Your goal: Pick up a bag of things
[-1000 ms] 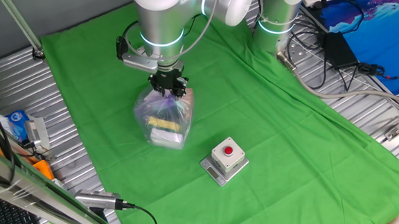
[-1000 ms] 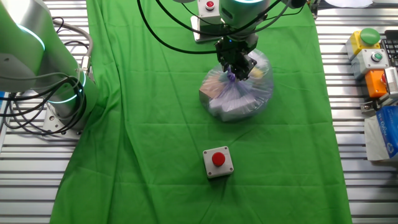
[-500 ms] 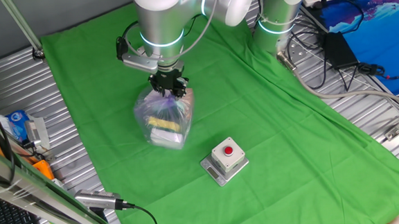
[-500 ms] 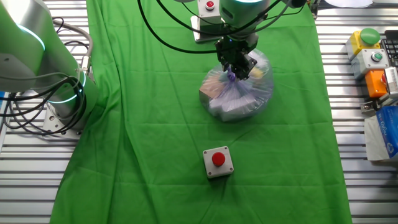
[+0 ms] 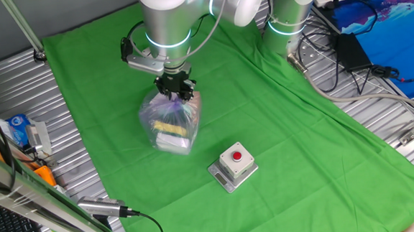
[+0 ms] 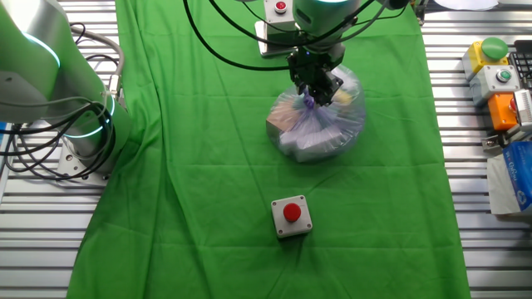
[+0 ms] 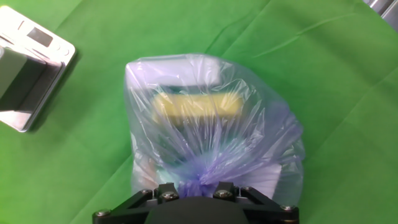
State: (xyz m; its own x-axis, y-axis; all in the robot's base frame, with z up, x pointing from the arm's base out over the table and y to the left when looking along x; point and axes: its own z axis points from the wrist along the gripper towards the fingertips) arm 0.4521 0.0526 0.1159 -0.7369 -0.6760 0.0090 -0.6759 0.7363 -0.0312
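The bag of things is a translucent purplish plastic bag with a yellow item and white items inside, resting on the green cloth. It also shows in the other fixed view and fills the hand view. My gripper is directly above the bag and shut on its gathered purple top. In the other fixed view the gripper pinches the knot. In the hand view the gathered top runs between the jaws at the gripper.
A grey box with a red button sits on the cloth in front of the bag, seen also in the other fixed view. Another button box lies behind the bag. More boxes and cables lie off the cloth.
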